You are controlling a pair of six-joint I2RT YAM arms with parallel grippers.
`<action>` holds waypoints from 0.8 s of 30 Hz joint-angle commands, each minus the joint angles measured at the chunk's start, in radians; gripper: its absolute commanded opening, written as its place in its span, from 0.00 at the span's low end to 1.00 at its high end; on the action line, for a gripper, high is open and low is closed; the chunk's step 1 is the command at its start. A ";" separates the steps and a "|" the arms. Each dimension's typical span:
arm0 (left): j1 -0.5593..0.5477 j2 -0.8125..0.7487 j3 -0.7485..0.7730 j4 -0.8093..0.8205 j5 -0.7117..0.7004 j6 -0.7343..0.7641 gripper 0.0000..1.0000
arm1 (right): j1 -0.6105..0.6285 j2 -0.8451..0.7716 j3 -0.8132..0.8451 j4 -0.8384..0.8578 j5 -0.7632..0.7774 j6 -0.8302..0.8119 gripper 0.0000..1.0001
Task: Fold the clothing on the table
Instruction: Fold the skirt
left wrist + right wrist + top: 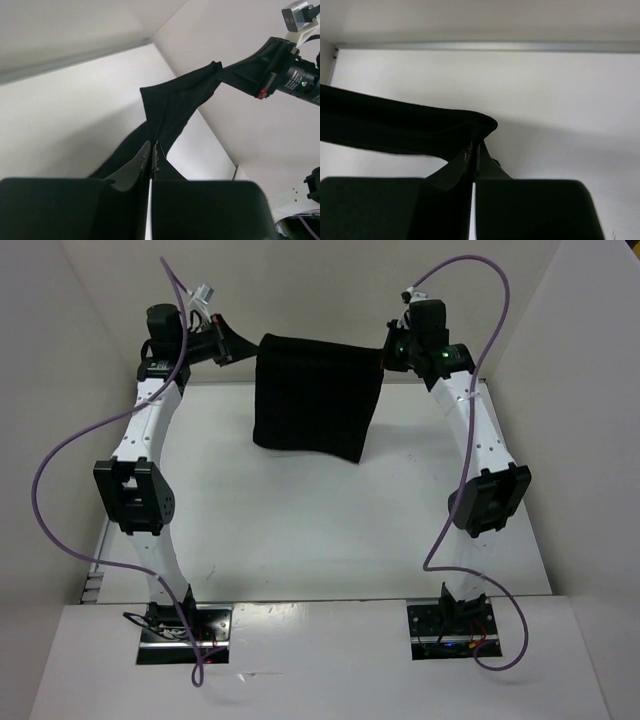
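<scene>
Top: one clothing (318, 395), black, hung like a curtain between left gripper (238, 344) and right gripper (388, 352), over the far side of the table (300, 530). Whether the hem touches it, cannot tell. Two grippers, one garment.

Left wrist: jaws clenched on a top corner. The cloth sags; likely limp and light.

Right wrist: jaws clenched on the other corner. The corners seem the best hold.

The top camera looks down from above and behind the arm bases, taking in the whole worktop (300, 530). Each wrist camera sits close behind its own fingers: the left gripper (152, 150) view faces across towards the right arm, and the right gripper (474, 150) view faces the worktop's far edge. All three views share the clothing (315, 390).
</scene>
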 commanded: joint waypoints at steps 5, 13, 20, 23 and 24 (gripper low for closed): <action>0.018 -0.245 -0.271 0.074 0.052 0.010 0.00 | 0.003 -0.210 -0.009 -0.130 0.092 -0.046 0.00; 0.018 -0.628 -0.661 -0.081 0.031 0.104 0.00 | 0.012 -0.597 -0.501 -0.150 -0.025 -0.025 0.00; 0.009 -0.918 -1.056 -0.276 0.043 0.139 0.00 | 0.046 -0.971 -1.075 -0.216 -0.273 0.196 0.00; 0.009 -1.053 -1.154 -0.320 0.028 0.116 0.00 | 0.056 -1.122 -1.158 -0.248 -0.319 0.293 0.00; 0.009 -1.072 -1.169 -0.331 0.008 0.116 0.00 | 0.056 -1.137 -1.158 -0.273 -0.308 0.293 0.00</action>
